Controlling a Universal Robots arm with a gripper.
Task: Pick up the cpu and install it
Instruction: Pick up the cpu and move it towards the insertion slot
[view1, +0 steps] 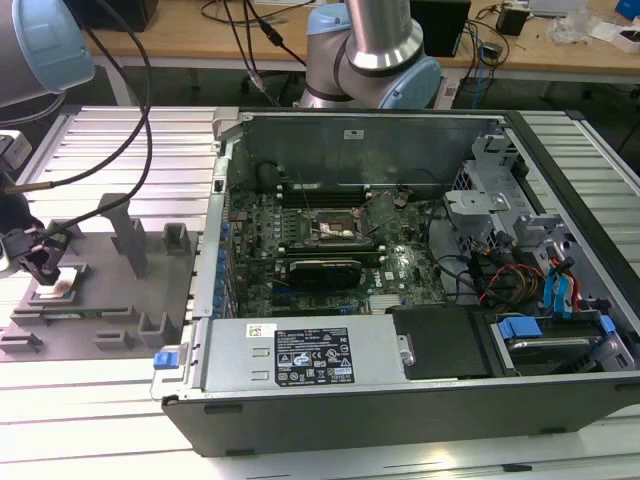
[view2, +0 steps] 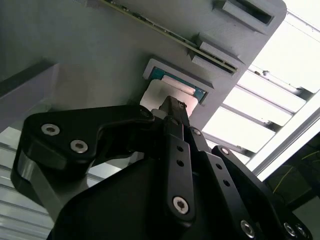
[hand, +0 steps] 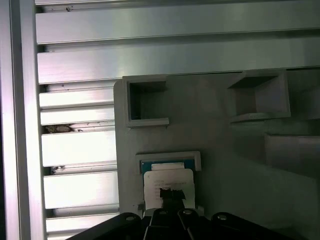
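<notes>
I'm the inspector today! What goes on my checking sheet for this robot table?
Surface: ribbed metal table with a grey tray beside an open computer case.
Job's things: cpu lying flat in a tray pocket; motherboard socket inside the case.
Clutter: loose cables and small items on the bench behind.
Grippers: gripper right at the cpu, over the tray.
Cables: black cables lead to the arm; red and blue cables inside the case.
Surroundings: wooden bench behind.
</notes>
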